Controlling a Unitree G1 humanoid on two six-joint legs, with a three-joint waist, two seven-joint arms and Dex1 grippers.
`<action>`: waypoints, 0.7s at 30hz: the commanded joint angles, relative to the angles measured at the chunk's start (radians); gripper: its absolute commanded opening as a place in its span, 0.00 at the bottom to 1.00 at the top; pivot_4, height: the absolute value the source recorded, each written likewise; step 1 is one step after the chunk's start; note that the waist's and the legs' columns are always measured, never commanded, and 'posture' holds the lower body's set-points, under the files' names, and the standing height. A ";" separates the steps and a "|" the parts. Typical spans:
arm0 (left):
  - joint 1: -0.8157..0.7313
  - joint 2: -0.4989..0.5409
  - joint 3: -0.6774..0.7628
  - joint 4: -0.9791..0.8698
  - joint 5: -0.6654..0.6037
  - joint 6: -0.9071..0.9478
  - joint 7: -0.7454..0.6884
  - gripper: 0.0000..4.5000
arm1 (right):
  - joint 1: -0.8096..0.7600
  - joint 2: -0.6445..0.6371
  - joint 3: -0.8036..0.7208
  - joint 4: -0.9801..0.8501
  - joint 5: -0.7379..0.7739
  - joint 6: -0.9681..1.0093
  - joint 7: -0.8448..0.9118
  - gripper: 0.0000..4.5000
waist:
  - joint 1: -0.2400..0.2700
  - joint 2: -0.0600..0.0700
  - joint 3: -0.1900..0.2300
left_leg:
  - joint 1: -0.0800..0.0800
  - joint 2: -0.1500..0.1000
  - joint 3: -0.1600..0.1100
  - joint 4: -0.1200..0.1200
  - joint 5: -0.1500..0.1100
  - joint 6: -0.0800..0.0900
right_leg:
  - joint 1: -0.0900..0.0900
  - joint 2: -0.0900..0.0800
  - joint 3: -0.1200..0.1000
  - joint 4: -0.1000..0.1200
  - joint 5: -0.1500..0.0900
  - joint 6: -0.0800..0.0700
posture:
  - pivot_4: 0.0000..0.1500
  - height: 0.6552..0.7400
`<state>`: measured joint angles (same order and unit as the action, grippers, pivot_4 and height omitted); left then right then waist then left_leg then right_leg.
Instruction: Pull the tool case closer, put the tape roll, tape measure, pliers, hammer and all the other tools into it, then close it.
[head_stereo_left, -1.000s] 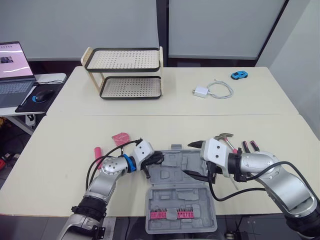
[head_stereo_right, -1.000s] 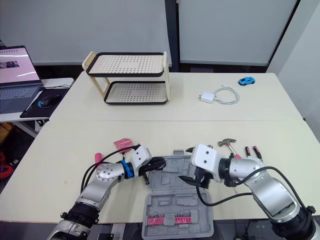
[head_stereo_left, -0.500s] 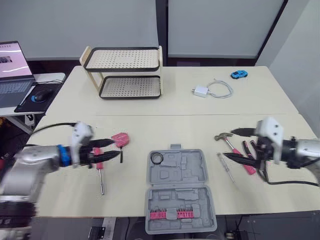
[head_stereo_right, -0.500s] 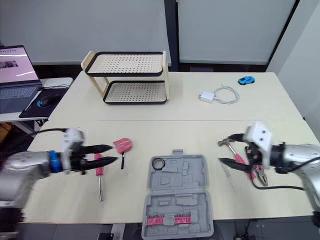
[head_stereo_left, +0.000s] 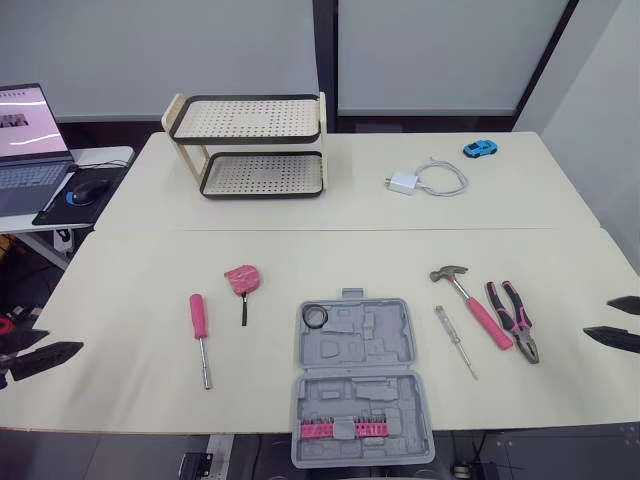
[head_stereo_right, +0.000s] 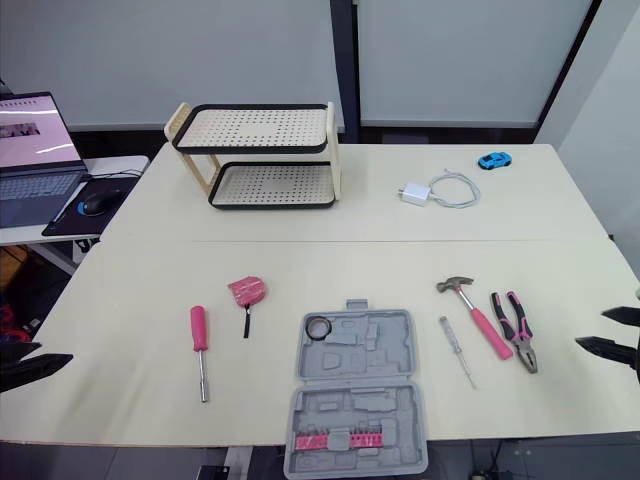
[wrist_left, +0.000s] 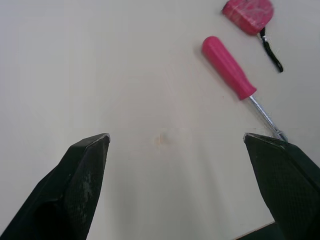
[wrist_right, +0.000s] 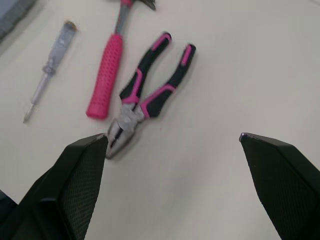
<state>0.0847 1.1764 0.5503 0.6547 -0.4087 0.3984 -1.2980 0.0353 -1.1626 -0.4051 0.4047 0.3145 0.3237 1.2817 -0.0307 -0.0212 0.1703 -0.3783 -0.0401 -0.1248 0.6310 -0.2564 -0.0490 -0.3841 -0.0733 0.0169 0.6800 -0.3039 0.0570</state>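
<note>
A cream worktop (head_stereo_left: 120, 300), made of two tables joined, stands before pale grey wall panels (head_stereo_left: 150, 50) split by a dark post (head_stereo_left: 324, 50). A two-tier perforated rack (head_stereo_left: 250, 145) sits on its far half. At the left, a side desk (head_stereo_left: 105, 155) carries a laptop (head_stereo_left: 28, 120) and a mouse (head_stereo_left: 83, 192).

Left gripper (head_stereo_left: 62, 341): black fingers spread wide, tips pointing across toward the right gripper (head_stereo_left: 597, 317). Right gripper: fingers likewise spread wide, tips pointing back; the two well apart.

Matt grey plastic tool case (head_stereo_left: 362, 372), glossy pink-handled metal screwdriver (head_stereo_left: 198, 316), smooth matt table (head_stereo_left: 130, 285)
</note>
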 joint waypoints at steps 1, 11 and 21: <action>-0.027 0.008 -0.014 0.015 0.016 -0.036 -0.007 1.00 | -0.040 -0.023 0.010 0.061 -0.027 -0.080 0.015 1.00 | -0.003 0.001 0.000 | 0.000 0.000 0.000 0.000 0.000 0.000 | 0.000 0.000 0.000 0.000 0.000 0.000 | 1.00 1.00; -0.034 -0.024 -0.026 -0.047 0.024 -0.052 0.018 1.00 | -0.074 0.021 0.018 -0.107 0.023 -0.032 -0.018 1.00 | -0.022 0.002 0.000 | 0.000 0.001 0.000 -0.001 0.000 0.000 | -0.001 0.001 0.000 0.001 0.000 0.000 | 1.00 1.00; 0.094 -0.124 0.077 -0.367 -0.034 0.020 0.115 1.00 | -0.254 0.185 0.194 -0.595 0.148 0.190 -0.142 1.00 | -0.024 0.002 0.000 | -0.001 0.004 -0.002 0.000 0.000 0.000 | -0.002 0.000 0.001 0.001 0.000 0.000 | 1.00 1.00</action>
<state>0.1526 1.0595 0.5657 0.3582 -0.4204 0.3974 -1.2051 -0.1666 -0.9963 -0.2425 -0.0921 0.4185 0.4651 1.1659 -0.0550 -0.0191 0.1705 -0.3799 -0.0364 -0.1271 0.6307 -0.2564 -0.0492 -0.3861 -0.0733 0.0180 0.6810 -0.3036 0.0568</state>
